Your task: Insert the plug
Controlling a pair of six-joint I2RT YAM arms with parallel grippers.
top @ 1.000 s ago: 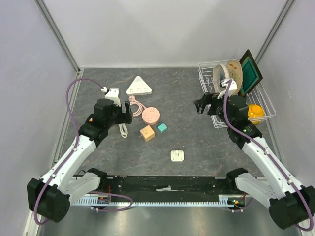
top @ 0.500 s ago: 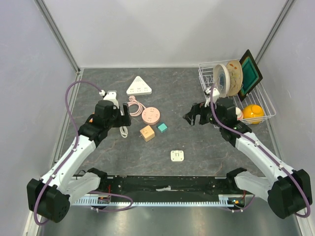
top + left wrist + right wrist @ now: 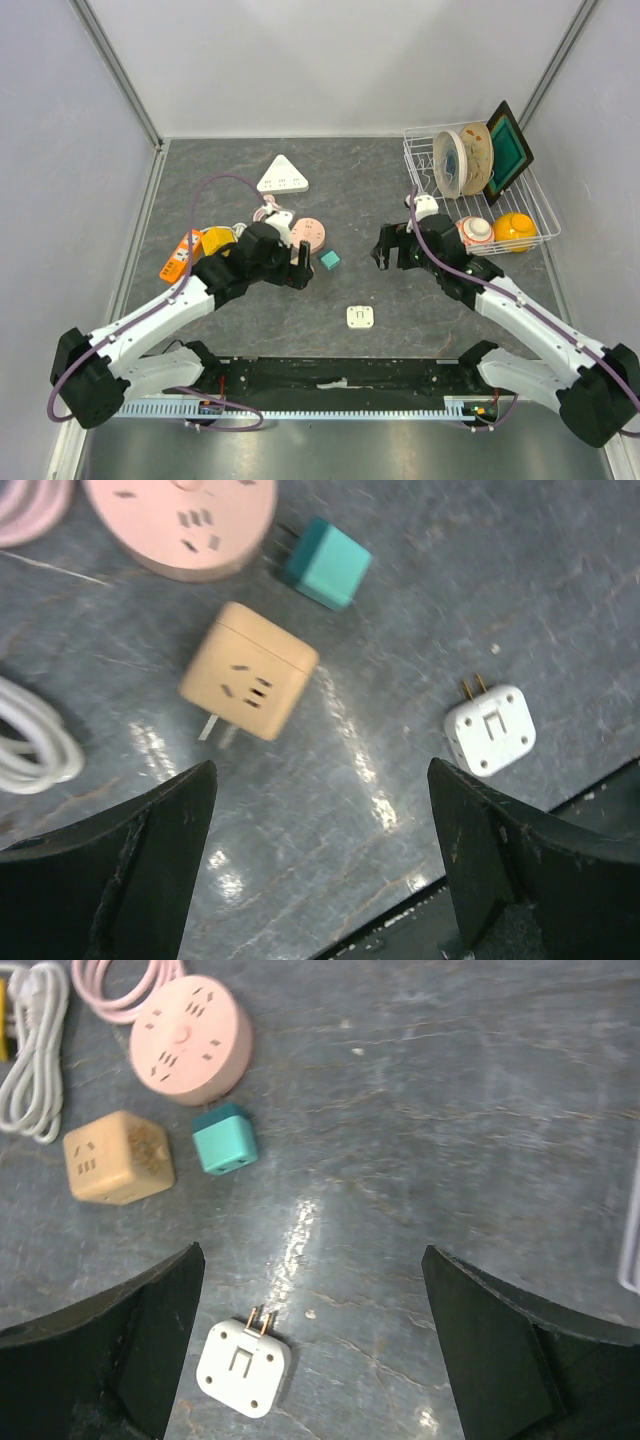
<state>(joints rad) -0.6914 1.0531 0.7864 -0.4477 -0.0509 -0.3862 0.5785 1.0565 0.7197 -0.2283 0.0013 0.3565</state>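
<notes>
Your left gripper [image 3: 301, 268] and right gripper [image 3: 386, 246] have swung to mid-frame near the white plug [image 3: 360, 316], both spread, empty; grasp pending.

Bright, even overhead light; soft shadows; white glare streaks on the worktop [image 3: 297, 1232] in both wrist views; left one slightly blurred.

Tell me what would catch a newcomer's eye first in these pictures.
A cluster of power fittings lies in the middle: a round pink power strip, with a tan cube adapter and a small teal plug close beside it, and a white adapter alone toward the near edge. A white triangular power strip sits farther back. A wire dish rack holding plates fills the far right corner.
</notes>
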